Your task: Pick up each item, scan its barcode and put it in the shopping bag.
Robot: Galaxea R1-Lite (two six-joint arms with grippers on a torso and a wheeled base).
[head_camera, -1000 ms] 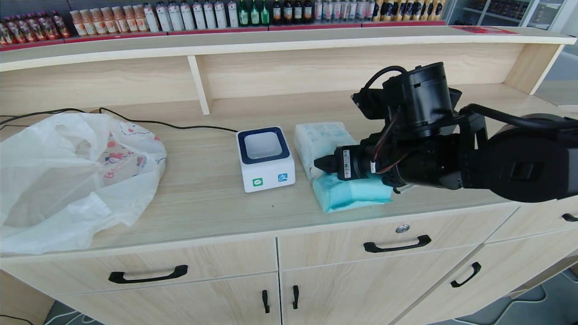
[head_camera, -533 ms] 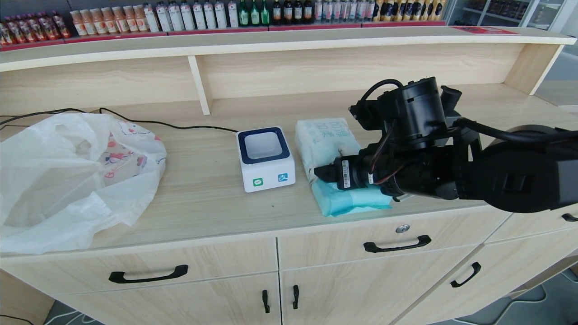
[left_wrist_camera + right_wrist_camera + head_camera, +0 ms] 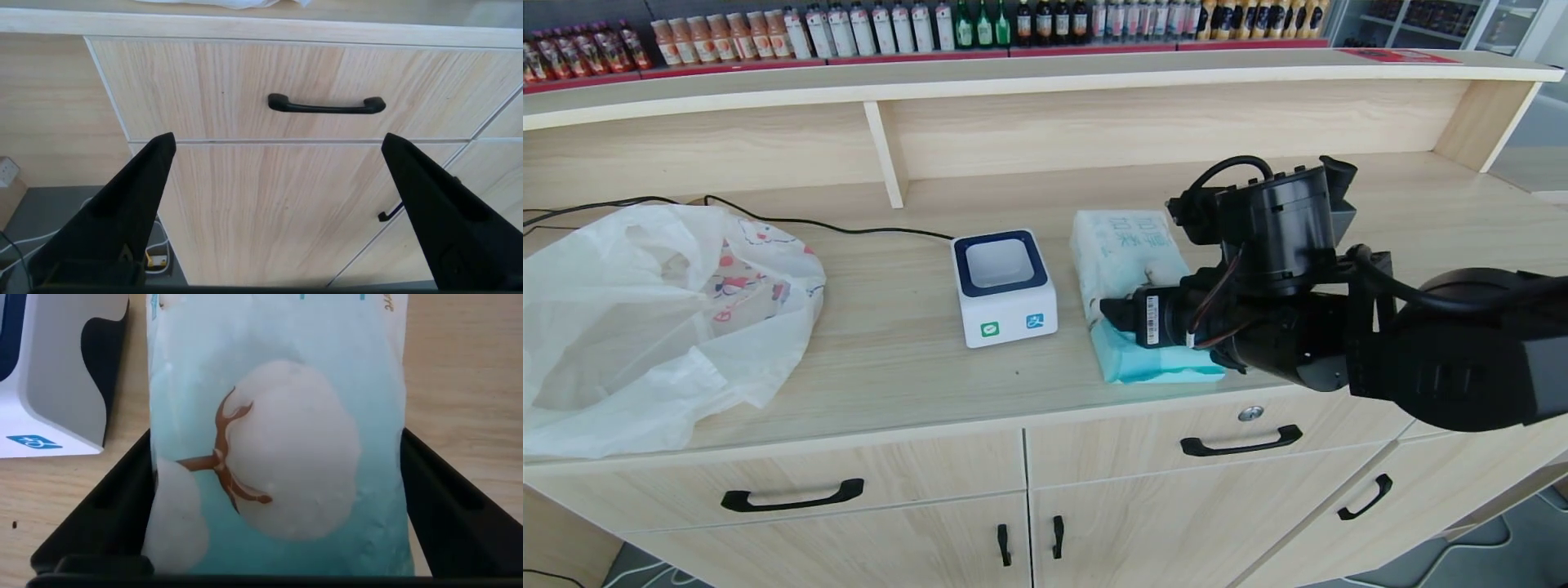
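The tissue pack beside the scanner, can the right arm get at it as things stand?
Probably yes. The right gripper sits at the tissue pack, its open fingers flanking the pack on the counter, with nothing between them and it. The scanner stands clear to one side.

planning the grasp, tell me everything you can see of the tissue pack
The tissue pack is a soft plastic-wrapped packet, white fading to teal, printed with a cotton boll on a brown stem. It lies flat on the wooden counter, just right of the scanner, not touching it. The right end effector straddles its near end, open on either side.
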